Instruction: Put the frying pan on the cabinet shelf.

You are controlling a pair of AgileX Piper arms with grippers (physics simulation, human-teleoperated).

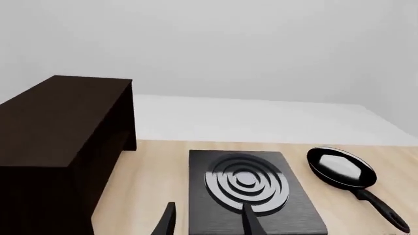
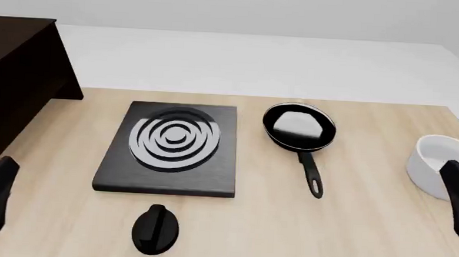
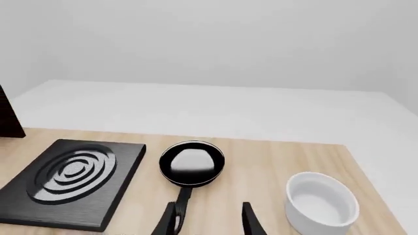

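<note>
The frying pan (image 2: 298,128) sits on the tabletop (image 2: 365,230) between slab (image 2: 171,149) and white bowl (image 2: 436,166), so the right tool (image 3: 209,218), fingers spread, should close squarely across the slim handle (image 2: 309,174), well away from the cabinet (image 2: 16,76)

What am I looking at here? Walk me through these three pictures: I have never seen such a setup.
These are simulator renders of two robot arms at a wooden table. The front view looks down from above and behind the arms. The other two come from cameras just behind each arm's fingers: the left gripper and the right gripper show as dark prongs, spread apart and holding nothing. On the table lie a black slab with silver rings, the frying pan to its right, a white bowl further right, and a small black oval object in front. The dark cabinet stands at the left.
</note>
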